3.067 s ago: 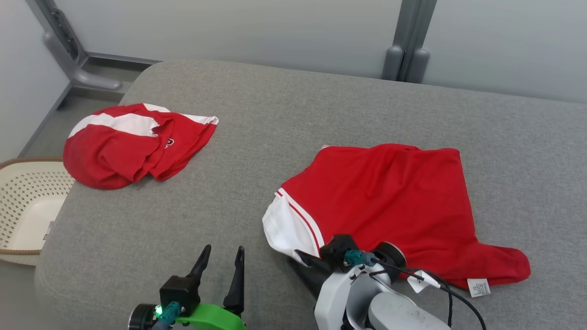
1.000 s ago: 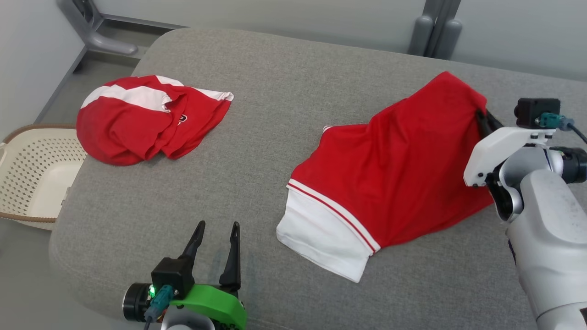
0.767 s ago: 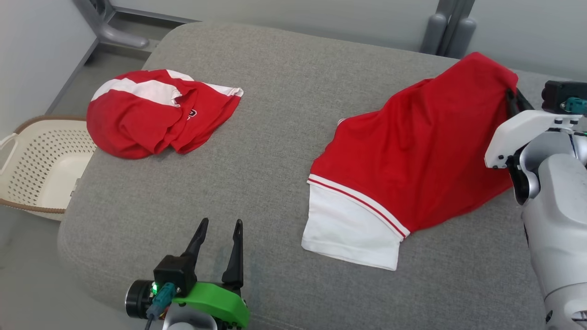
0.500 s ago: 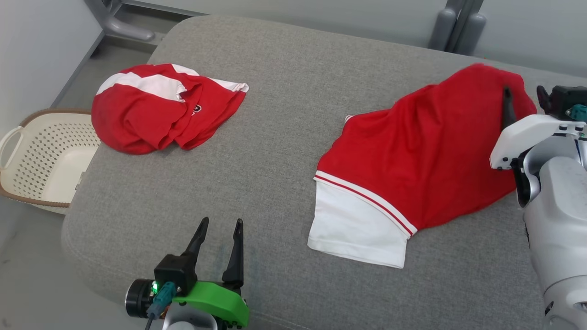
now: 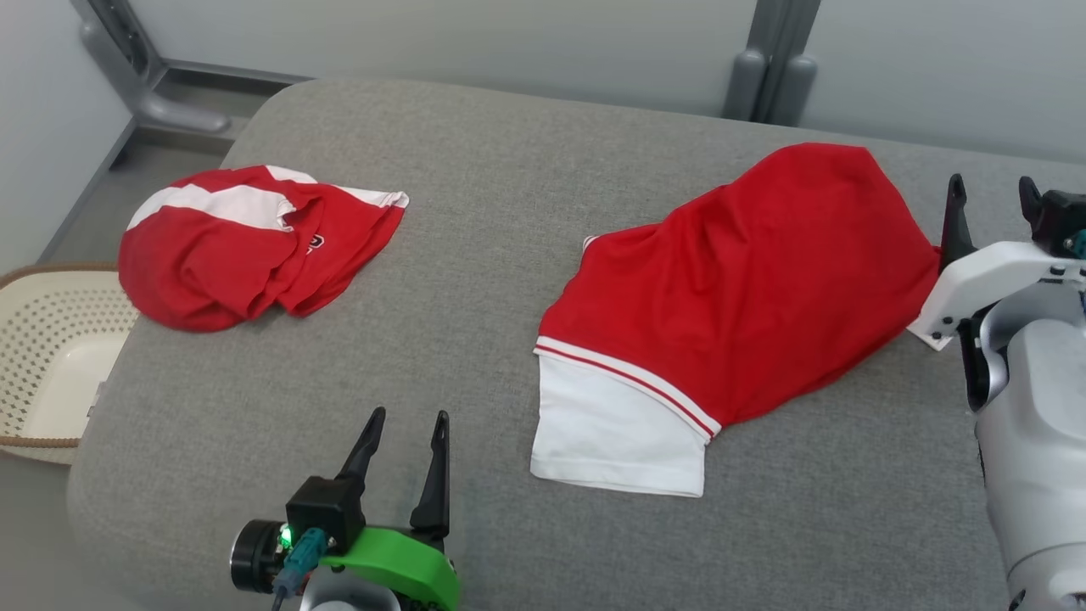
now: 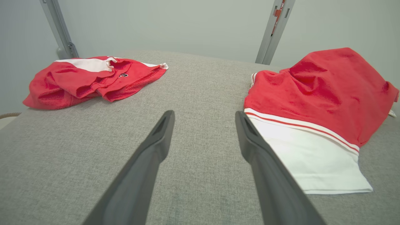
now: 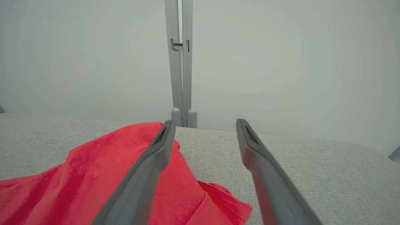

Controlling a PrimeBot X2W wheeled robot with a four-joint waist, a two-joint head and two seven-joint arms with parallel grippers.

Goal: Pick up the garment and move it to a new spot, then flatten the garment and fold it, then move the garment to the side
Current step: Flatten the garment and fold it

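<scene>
Hovering wide open, the right gripper (image 5: 993, 199) hangs just beside the red garment (image 5: 747, 288) — looks soft, light, floppy, rumpled right of centre on the grey surface (image 5: 509, 212); I'd pinch its white hem corner — left gripper (image 5: 409, 424) gaping too, idle.

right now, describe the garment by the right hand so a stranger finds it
On the grey cushion, look at its right half, beside the open right hand. That garment lies spread out with a broad white end; the other red garment, far left, is crumpled.
</scene>
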